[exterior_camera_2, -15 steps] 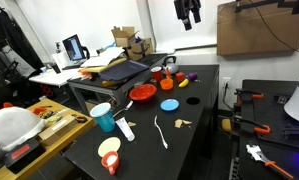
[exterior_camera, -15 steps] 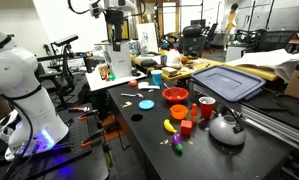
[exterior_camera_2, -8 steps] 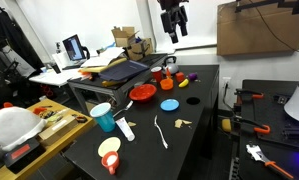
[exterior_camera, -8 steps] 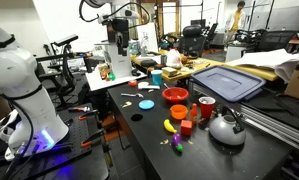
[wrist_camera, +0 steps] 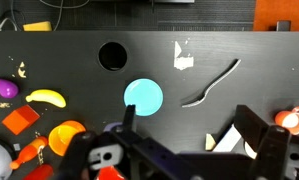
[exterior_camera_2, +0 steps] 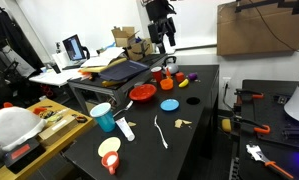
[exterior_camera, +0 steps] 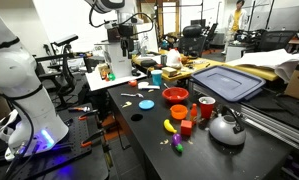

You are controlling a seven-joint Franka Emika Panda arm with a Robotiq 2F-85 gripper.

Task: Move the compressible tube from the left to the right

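The silver fork [exterior_camera_2: 161, 133] lies on the black table [exterior_camera_2: 144, 152], well away from the pincer. It is long and thin and bends a little. In the wrist view the silver fork [wrist_camera: 213, 83] sits to the right of the blue disc [wrist_camera: 143, 97] and just below a small white scrap [wrist_camera: 183, 58]. In an exterior view I think the thin pale line [exterior_camera: 128, 95] on the table is the same fork, but it is too small to be sure.

A white tube [exterior_camera_2: 126, 128] lies near the fork, and a blue cup [exterior_camera_2: 102, 117] stands past that. An orange cup [exterior_camera_2: 110, 151] stands close to the table's edge. Farther off are a red bowl [exterior_camera_2: 142, 93], a round black hole [exterior_camera_2: 192, 99] and a silver kettle [exterior_camera: 227, 127]. The wrist view also shows a yellow banana toy [wrist_camera: 46, 97].

The pincer [exterior_camera_2: 162, 43] hangs high in the air over the middle of the table. Its two fingers [wrist_camera: 257, 130] are spread wide apart. It holds nothing and touches nothing.

A second ago the pincer was higher up and more to the side in that exterior view. Now it has come lower and moved in over the table. The fork and the other things have not moved.
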